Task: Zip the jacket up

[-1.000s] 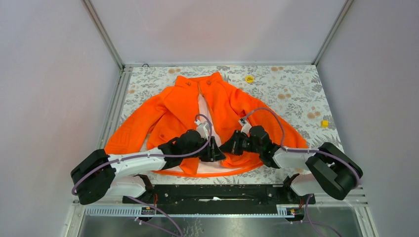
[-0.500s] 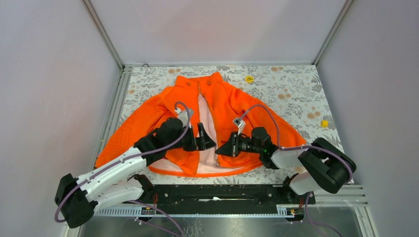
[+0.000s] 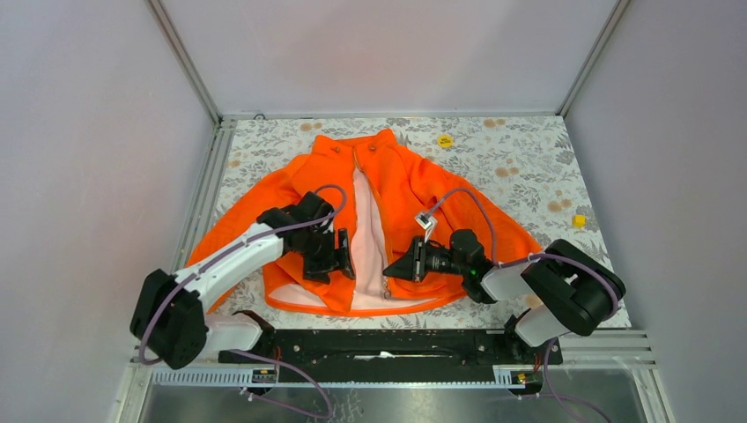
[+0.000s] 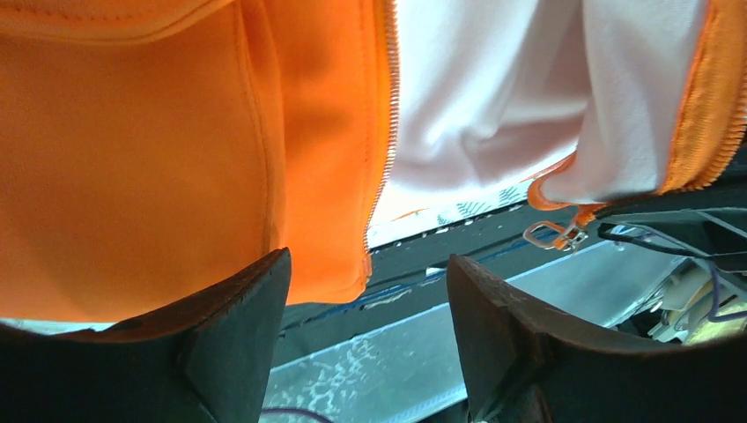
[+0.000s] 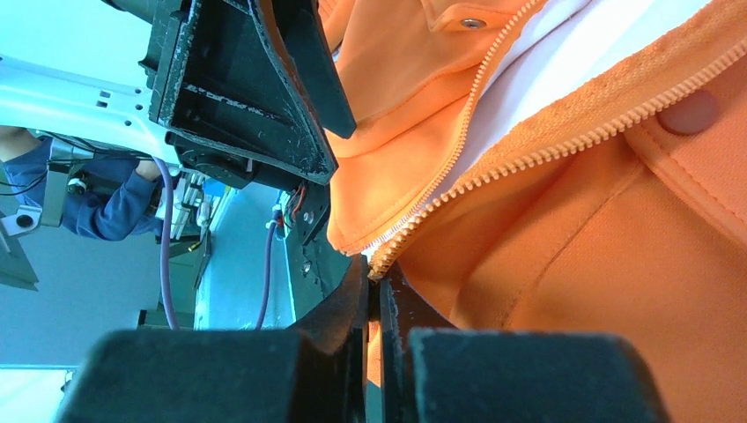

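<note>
The orange jacket (image 3: 299, 198) lies flat on the patterned table, its front open and a strip of white lining (image 3: 370, 238) showing down the middle. My left gripper (image 3: 339, 256) is open and empty just above the left front panel. In the left wrist view its fingers (image 4: 238, 326) frame that panel's zipper edge (image 4: 388, 132), and the metal zipper pull (image 4: 553, 235) hangs at the other panel's hem. My right gripper (image 3: 392, 269) is shut on the right panel's zipper edge near the hem, and the teeth (image 5: 493, 172) run up from between its closed fingertips (image 5: 379, 286).
A yellow disc (image 3: 444, 140) lies at the back of the table and a small yellow block (image 3: 578, 220) at the right. The black base rail (image 3: 396, 339) runs along the near edge. Grey walls close in the sides and back.
My left gripper has drawn away from the hem near the centre, to the left over the left panel, and stands open. My right gripper has stayed shut on the right panel's edge, hardly shifting.
</note>
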